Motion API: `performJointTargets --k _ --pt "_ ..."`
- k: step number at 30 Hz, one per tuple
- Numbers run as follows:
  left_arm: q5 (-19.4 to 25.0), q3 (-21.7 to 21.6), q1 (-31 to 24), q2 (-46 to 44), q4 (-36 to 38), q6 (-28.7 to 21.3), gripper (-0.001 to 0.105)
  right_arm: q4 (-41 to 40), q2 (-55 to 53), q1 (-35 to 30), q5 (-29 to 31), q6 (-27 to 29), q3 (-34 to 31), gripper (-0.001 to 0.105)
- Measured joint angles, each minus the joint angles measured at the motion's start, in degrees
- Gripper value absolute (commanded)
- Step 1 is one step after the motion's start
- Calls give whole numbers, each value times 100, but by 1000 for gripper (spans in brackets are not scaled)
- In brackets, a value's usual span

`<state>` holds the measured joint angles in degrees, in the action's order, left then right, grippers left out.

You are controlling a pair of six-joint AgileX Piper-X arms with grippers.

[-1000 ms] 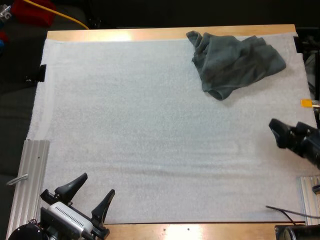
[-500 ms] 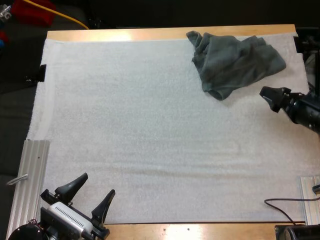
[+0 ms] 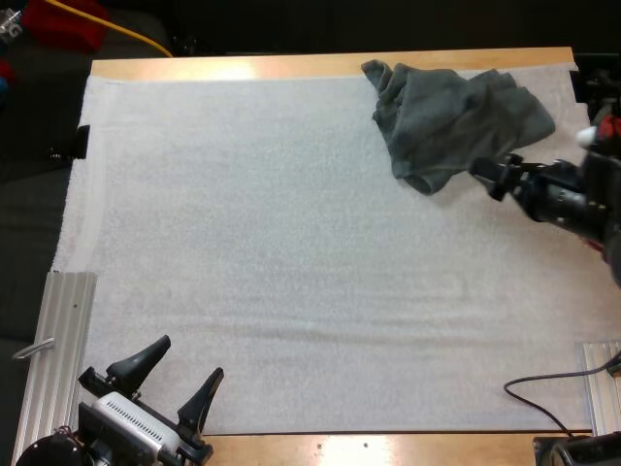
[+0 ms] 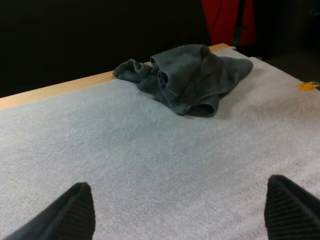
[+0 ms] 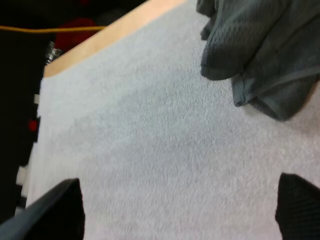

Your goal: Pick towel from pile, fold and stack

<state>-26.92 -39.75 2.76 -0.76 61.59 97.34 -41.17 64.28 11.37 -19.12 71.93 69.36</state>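
Reaching in from the right edge, the right tool (image 3: 497,172) has moved forward since a second ago and now hovers at the near edge of the crumpled dark grey-green towel (image 3: 456,116), black fingers spread wide, holding nothing. The towel lies unmoved at the far right of the white mat (image 3: 291,243) on the wooden surface (image 3: 291,66). The left tool (image 3: 179,374) sits at the front left as before, open and empty.

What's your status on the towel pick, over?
Left claw open, parked at near edge of mat. Right claw open, at near edge of crumpled towel, nothing gripped. Towel in a heap, far side. Nothing between claw and towel.
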Motion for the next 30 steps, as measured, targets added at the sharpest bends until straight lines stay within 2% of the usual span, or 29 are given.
performJointTargets --k 6,19,30 --pt "2 0 0 0 0 0 68 469 489 302 74 -428 0 75" --pt "2 0 0 0 0 0 68 1239 1250 298 88 -1026 0 75" --pt "2 0 0 0 0 0 68 2191 1987 298 51 -1525 0 75"
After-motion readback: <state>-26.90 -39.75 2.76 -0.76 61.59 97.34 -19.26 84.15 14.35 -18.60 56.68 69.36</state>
